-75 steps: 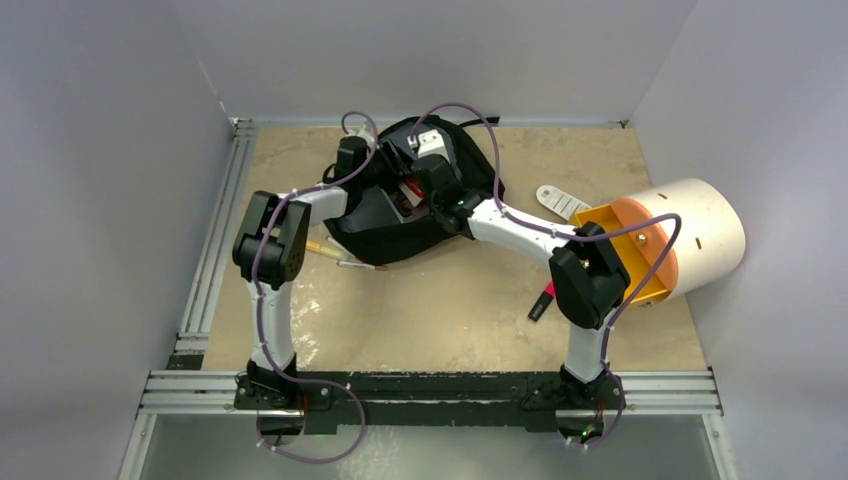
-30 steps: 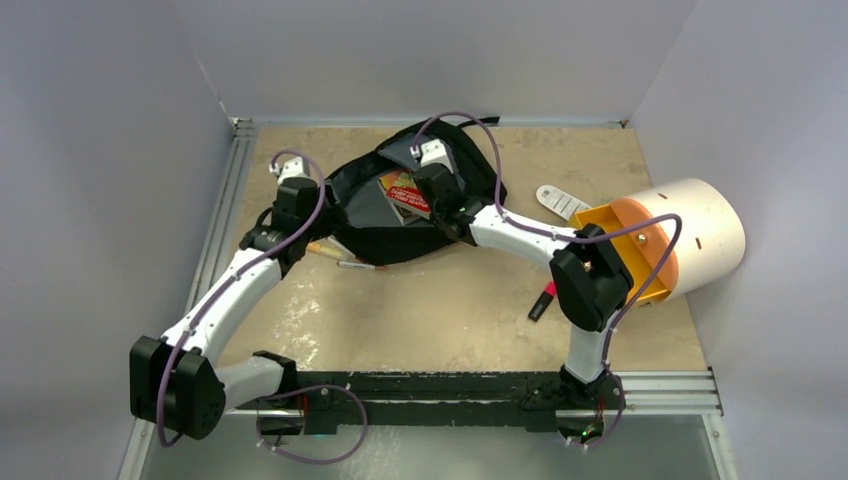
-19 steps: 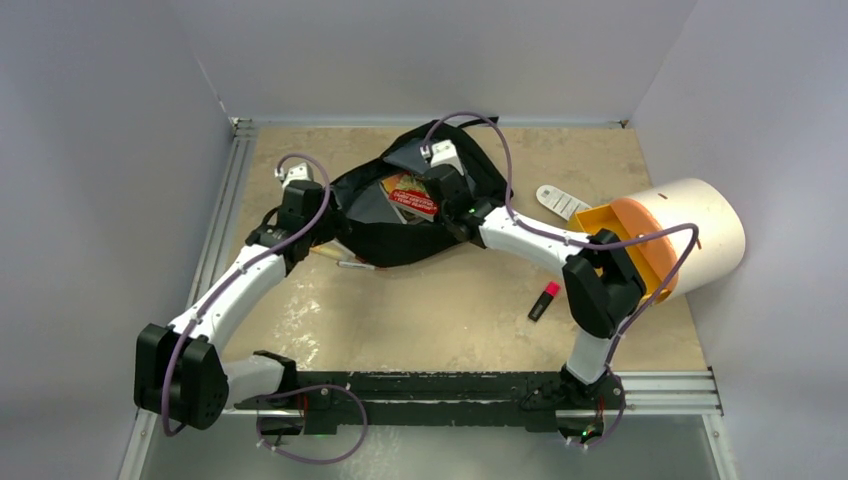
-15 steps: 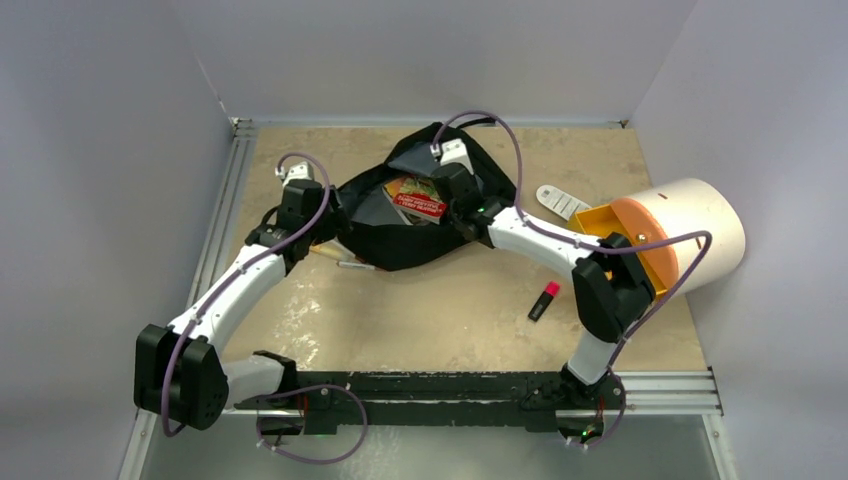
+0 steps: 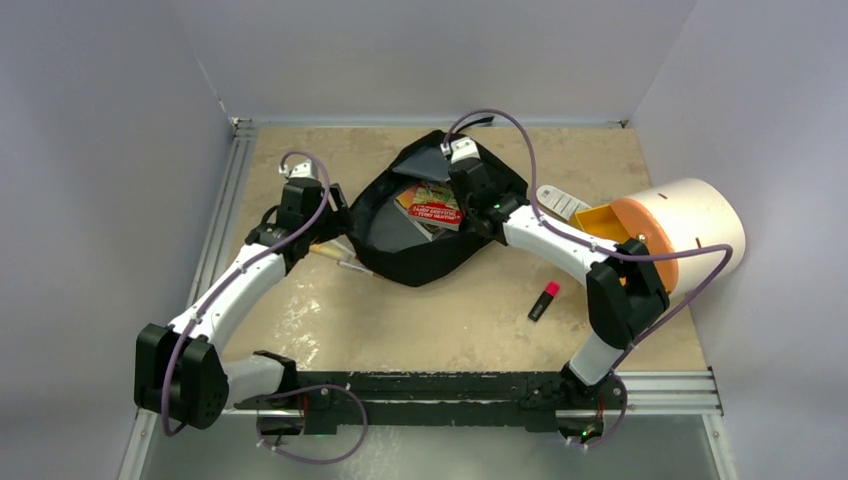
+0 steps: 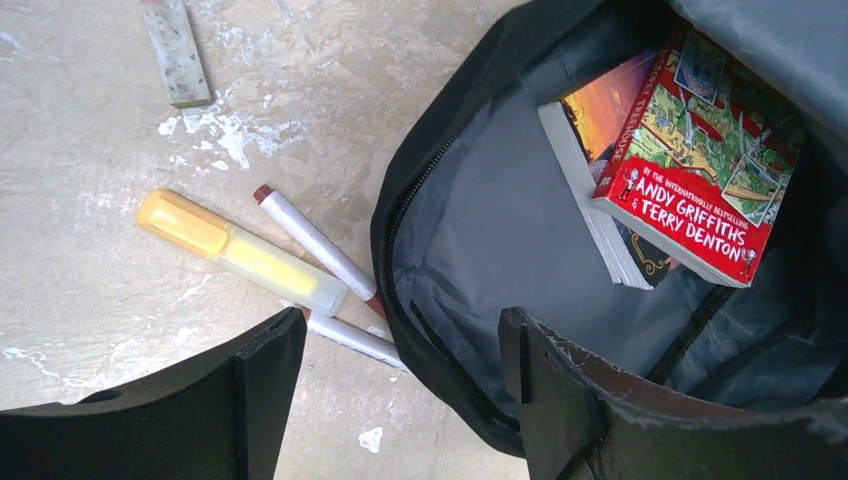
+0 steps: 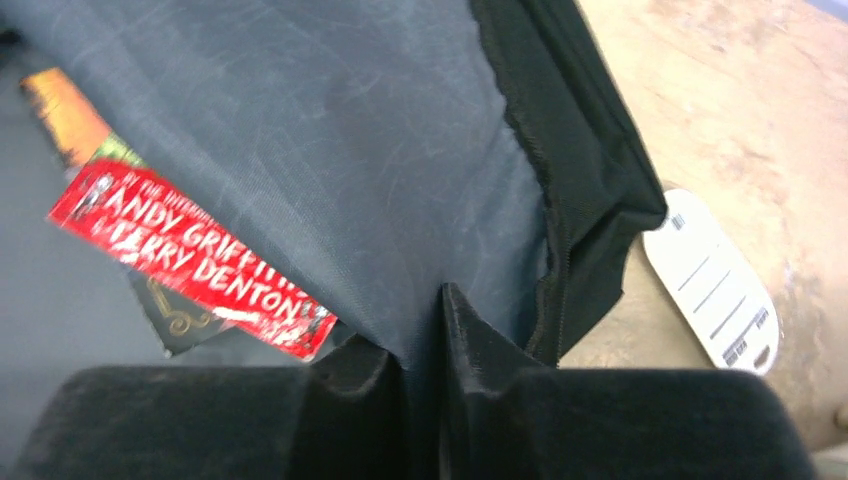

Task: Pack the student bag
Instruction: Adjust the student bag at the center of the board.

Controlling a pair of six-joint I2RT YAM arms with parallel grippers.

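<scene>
Backpack [image 5: 420,265]: I see it lying open toward the far edge of the table [image 5: 440,330], about mid-width, mouth up.
Room: bare mottled tan tabletop runs from the backpack to the near edge. A metal rail [image 5: 205,260] lines the left edge, and a cream-and-orange cylinder [image 5: 700,225] lies at the right edge.
Materials: soft black fabric, smooth grey lining and a zip along the rim. A glossy red paperback [image 6: 700,170] lies inside on the lining.
Left side: a yellow highlighter [image 6: 240,255] and thin pens [image 6: 320,245] run up to the rim.
Left gripper [image 6: 400,325]: spread wide, straddling the zip rim, and I see nothing gripped.
Right gripper [image 7: 415,330]: nearly closed, pinching a fold of grey lining at the backpack's right rim.
Tag [image 7: 715,285]: white, flat, just beside that rim.
</scene>
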